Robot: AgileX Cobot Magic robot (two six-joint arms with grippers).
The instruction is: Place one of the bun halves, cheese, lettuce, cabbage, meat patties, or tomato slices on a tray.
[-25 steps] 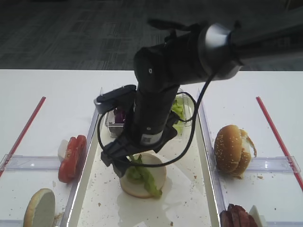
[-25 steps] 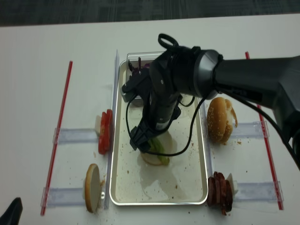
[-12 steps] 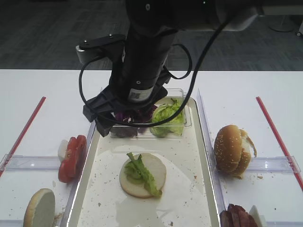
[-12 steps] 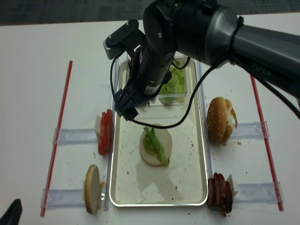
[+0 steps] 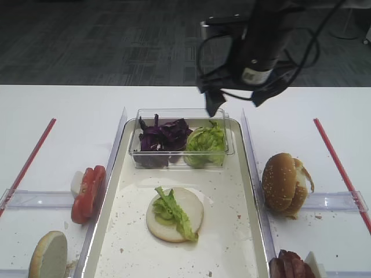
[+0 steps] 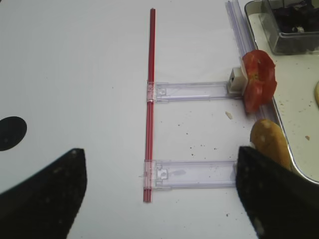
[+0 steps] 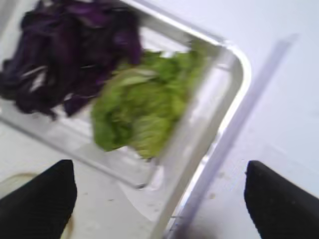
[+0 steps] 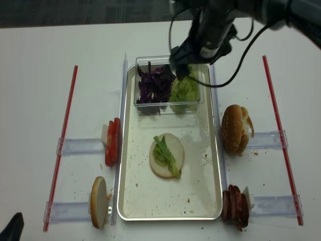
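- White counter (image 5: 64,110) fills the scene, with dark carpet beyond its far edge and red strips marking the left and right sides.
- On the tray (image 8: 131,211) a pale bun half (image 8: 173,165) lies flat near the middle, and a strip of lettuce (image 8: 164,153) rests across its face; a second ago the right end effector was down over that bun, with the strip beneath it.
- Since then the right end effector (image 5: 232,101) has lifted clear and swung back; it now hangs above the far right corner of the tray, over the clear tub (image 5: 138,156) holding the purple cabbage (image 5: 159,136) and loose green leaves (image 5: 204,142).
- Its jaws stand wide apart with nothing between them, as the right wrist view confirms: both fingertips frame the tub's contents and grip nothing.
- The left end effector (image 6: 159,194) is parked well to the left over bare counter, jaws spread and empty.
- Judgement: the lettuce placement looks finished, so this stage of the task is done; the arm appears to be retreating or lining up for another ingredient.
- Unplaced items sit off the tray: tomato slices (image 5: 87,194) and another bun half (image 5: 47,255) to the left, a sesame bun (image 5: 284,184) and meat patties (image 5: 290,266) to the right.
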